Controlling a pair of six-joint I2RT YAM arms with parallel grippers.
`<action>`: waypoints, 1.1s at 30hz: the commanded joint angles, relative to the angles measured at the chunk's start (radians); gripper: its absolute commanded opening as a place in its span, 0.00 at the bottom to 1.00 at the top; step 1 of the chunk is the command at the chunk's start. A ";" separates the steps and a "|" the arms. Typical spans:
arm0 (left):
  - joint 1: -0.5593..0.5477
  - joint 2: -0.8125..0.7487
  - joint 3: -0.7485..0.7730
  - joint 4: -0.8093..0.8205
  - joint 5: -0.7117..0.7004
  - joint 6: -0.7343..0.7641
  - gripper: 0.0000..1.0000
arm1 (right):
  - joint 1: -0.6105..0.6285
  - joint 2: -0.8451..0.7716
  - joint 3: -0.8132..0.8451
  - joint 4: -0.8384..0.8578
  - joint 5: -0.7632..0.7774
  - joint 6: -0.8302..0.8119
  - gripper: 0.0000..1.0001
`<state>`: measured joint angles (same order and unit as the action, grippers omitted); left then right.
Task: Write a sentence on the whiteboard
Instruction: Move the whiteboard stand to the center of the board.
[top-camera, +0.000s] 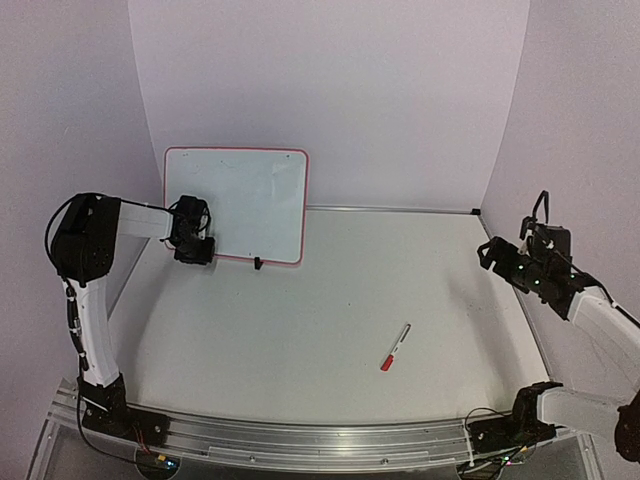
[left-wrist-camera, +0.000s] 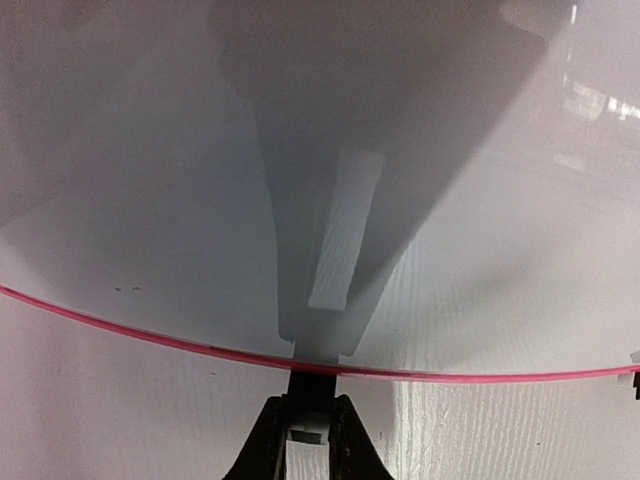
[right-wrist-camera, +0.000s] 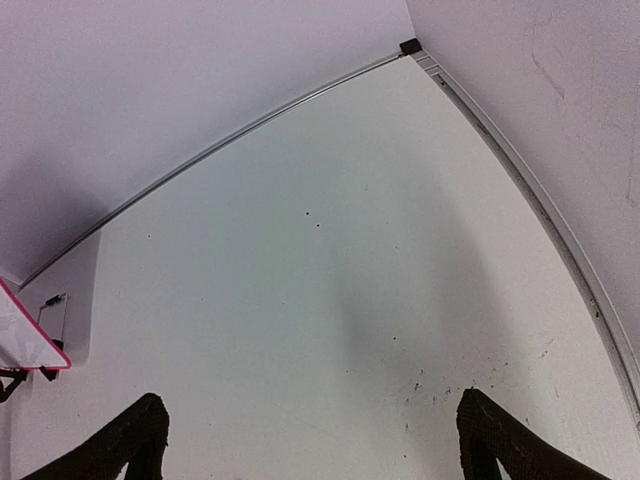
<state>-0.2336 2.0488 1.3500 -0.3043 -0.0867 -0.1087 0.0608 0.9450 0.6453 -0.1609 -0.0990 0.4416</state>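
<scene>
Top external: I see the whiteboard (top-camera: 250, 200) blank, marker (top-camera: 395, 347) lying on the desk (top-camera: 300, 330). Left claw (top-camera: 194, 254) is pinched narrow at its frame, right claw (top-camera: 493, 256) wide and empty.

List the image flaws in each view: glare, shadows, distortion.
Left wrist: the whiteboard shows a broad dark reflection or shadow and glare top right; its red frame bows from lens distortion. Right wrist: the table rail curves likewise. Top external: soft, even light, the marker sharp.
</scene>
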 joint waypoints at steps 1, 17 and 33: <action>-0.043 -0.064 -0.056 0.014 -0.003 -0.028 0.00 | -0.004 -0.023 0.031 -0.019 0.001 -0.018 0.96; -0.302 -0.221 -0.246 0.101 -0.122 -0.346 0.00 | -0.004 -0.044 0.014 -0.039 -0.014 -0.020 0.95; -0.571 -0.194 -0.239 0.087 -0.234 -0.630 0.00 | 0.046 0.049 0.007 -0.041 -0.069 0.048 0.90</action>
<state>-0.7382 1.8679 1.0649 -0.2205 -0.3345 -0.6818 0.0699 0.9470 0.6449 -0.2033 -0.1509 0.4563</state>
